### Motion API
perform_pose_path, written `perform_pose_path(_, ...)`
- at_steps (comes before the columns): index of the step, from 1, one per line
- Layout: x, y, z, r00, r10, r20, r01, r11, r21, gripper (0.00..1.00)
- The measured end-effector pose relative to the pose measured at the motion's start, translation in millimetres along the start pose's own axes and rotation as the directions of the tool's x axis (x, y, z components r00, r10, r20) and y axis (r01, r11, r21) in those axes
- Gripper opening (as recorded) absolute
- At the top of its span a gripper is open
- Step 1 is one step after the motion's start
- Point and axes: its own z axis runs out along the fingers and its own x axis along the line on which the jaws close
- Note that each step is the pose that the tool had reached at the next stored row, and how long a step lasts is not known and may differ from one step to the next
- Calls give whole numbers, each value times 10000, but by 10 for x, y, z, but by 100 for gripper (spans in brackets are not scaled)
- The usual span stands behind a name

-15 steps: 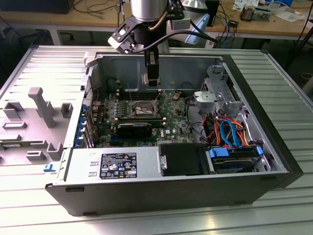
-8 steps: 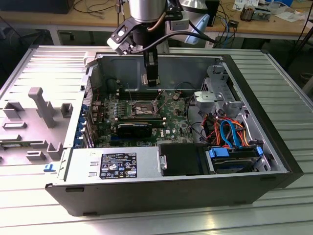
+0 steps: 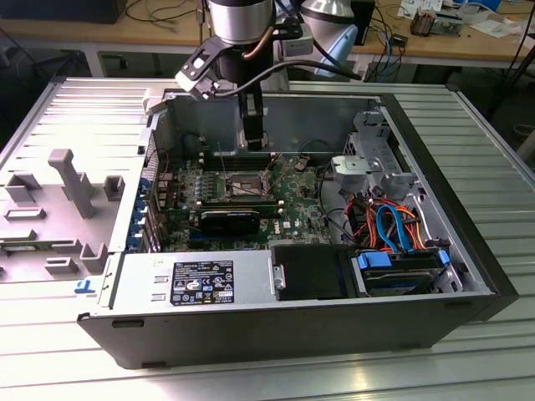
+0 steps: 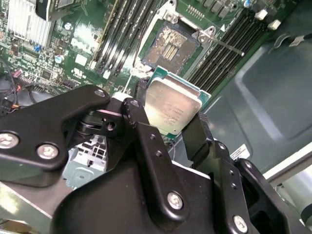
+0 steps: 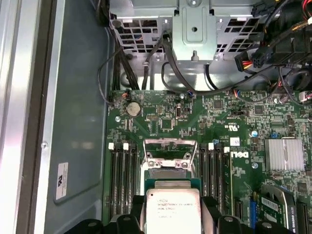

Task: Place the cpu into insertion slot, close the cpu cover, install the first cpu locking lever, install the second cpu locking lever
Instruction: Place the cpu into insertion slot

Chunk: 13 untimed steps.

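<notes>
Near the insertion slot (image 4: 170,46), the tool (image 4: 168,122) holds the cpu (image 4: 173,107) clamped between its jaws.

The arm (image 3: 241,21) comes straight down from above, its last link upright and the wrist pointing downward. The slim black pincer (image 3: 252,140) hangs vertically beneath it. In the second wrist view its two black fingers (image 4: 139,124) are drawn in against opposite edges of the cpu (image 4: 173,105), clamping it between their tips.
</notes>
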Motion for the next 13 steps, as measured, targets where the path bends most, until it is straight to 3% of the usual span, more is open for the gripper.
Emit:
perform_pose_path(11, 17, -44, 237, 10000, -2, -2, 2, 10000, 0, 54)
perform_pose_path(13, 21, -81, 281, 10000, -8, -2, 8, 10000, -39, 54)
